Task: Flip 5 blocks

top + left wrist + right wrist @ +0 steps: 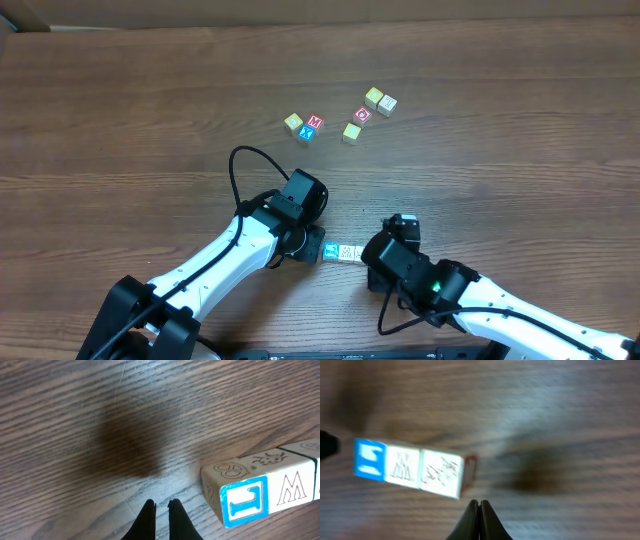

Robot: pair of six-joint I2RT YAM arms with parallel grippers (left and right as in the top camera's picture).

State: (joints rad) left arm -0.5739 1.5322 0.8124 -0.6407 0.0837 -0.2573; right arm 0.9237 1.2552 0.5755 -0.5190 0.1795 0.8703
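1. The left gripper point(161, 506) is closed and holds nothing. In the overhead view its fingertips are hidden under the arm.
2. Just to its right, a row of three blocks point(346, 253) lies end to end on the table point(120, 120). Its long axis runs left to right between the grippers, with the blue-faced block point(244, 500) at the left end. The left wrist view cuts off the row's far end.
3. The right gripper point(478, 506) is also closed and empty. Its view is blurred, so the prints are unreadable.
4. Other blocks point(351, 132) lie scattered farther back, some of their prints too small to read.

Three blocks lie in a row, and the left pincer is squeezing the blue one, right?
No: the left pincer is shut on nothing; the blue block lies apart from it, as the left wrist view shows. The rest is right.
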